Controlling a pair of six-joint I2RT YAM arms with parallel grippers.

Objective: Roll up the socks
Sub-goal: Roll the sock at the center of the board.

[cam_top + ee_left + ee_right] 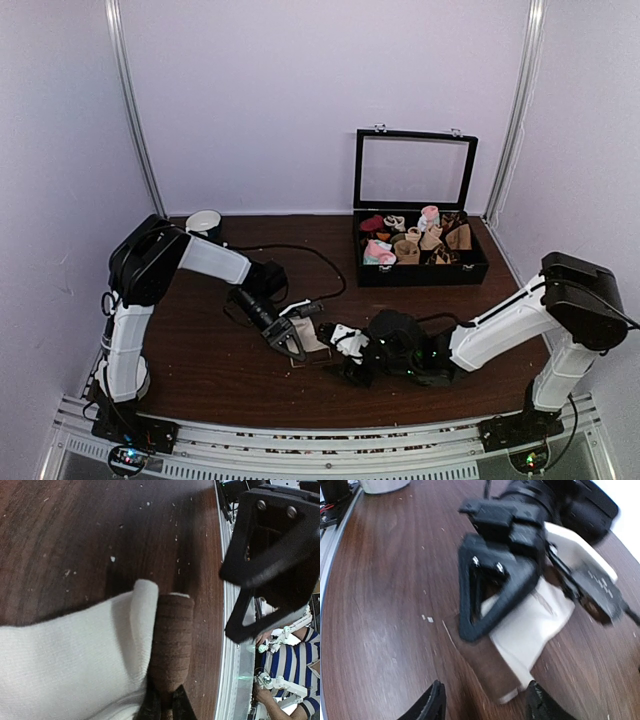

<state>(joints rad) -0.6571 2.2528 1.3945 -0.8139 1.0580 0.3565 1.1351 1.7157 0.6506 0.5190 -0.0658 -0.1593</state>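
Seen from overhead, the socks (pixel 310 338) are lying flat on the dark wooden table (pixel 220 380), a little toward 6 o'clock from its middle, with a brown stretch and a whitish stretch overlapping. I am reaching in from 10 o'clock, and my left gripper (pixel 166 706) is clenching on the socks. In its wrist view the two fingertips are meeting at the fabric's edge, where the brown ribbed part is lying against the white part, and the white part is rising into a small folded ridge. My right gripper (pixel 487 702) is sitting at about 4 o'clock of the socks, low over the table. Its jaws are standing apart and grasping nothing, and the near corner of the brown layer is lying just ahead of the gap between them. At 1 o'clock on the table, well apart from the socks, a black box (pixel 420 276) is standing open with its clear lid upright, holding small rolled bundles (pixel 378 252) in pink, white and tan. A white cup (pixel 205 222) is standing at 10 o'clock near the back wall. Beyond the table's edge, at 4 o'clock in the left wrist view, a person (pixel 295 650) in a striped shirt is showing partly.
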